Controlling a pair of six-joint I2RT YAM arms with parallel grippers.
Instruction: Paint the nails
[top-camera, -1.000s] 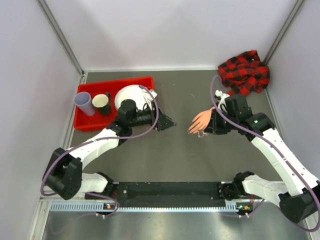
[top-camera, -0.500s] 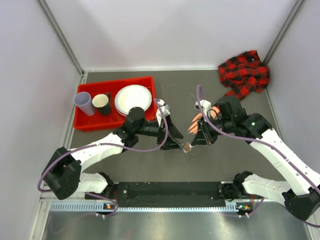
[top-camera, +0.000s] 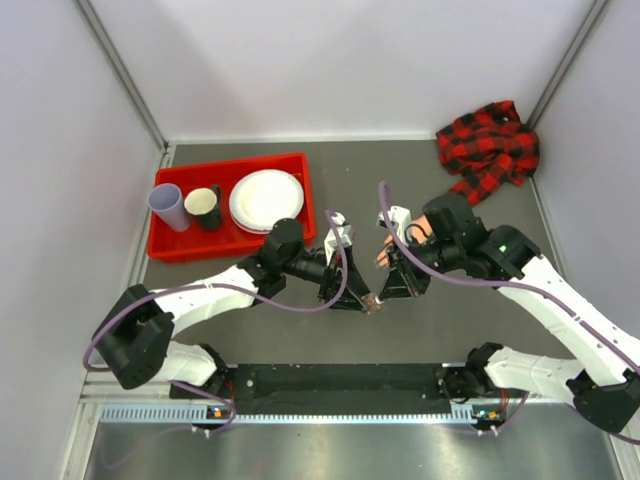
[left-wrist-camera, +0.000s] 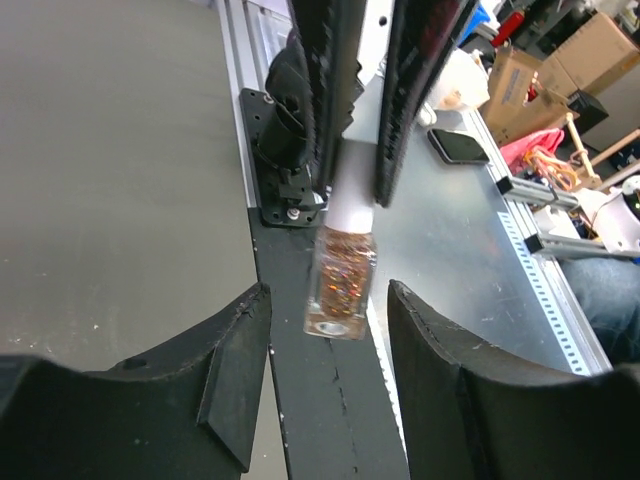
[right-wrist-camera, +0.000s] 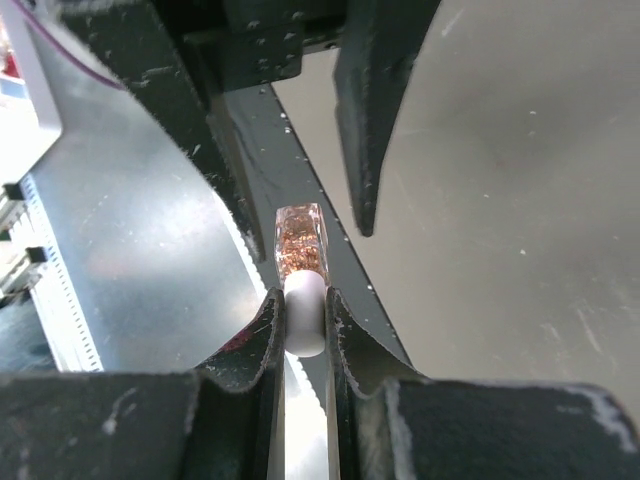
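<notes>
My right gripper (right-wrist-camera: 303, 300) is shut on the white cap (right-wrist-camera: 304, 322) of a small clear polish bottle (right-wrist-camera: 301, 240) filled with copper glitter, and holds it above the table centre (top-camera: 372, 299). My left gripper (left-wrist-camera: 328, 330) is open, and its two fingers stand on either side of the bottle's glass body (left-wrist-camera: 340, 285) without touching it. The peach mannequin hand (top-camera: 384, 257) is mostly hidden behind my right arm. Its nails are too small to make out. Both grippers meet nose to nose in the top view, left (top-camera: 356, 297) and right (top-camera: 388, 292).
A red tray (top-camera: 168, 248) at the back left holds a white plate (top-camera: 266, 199), a dark cup (top-camera: 203, 207) and a lilac cup (top-camera: 167, 205). A red-and-black plaid cloth (top-camera: 490, 145) lies at the back right. The black base rail (top-camera: 340, 378) runs along the near edge.
My right gripper carried the bottle from beside the mannequin hand towards the near centre. My left arm swung right from the tray and brought its open fingers around the bottle.
</notes>
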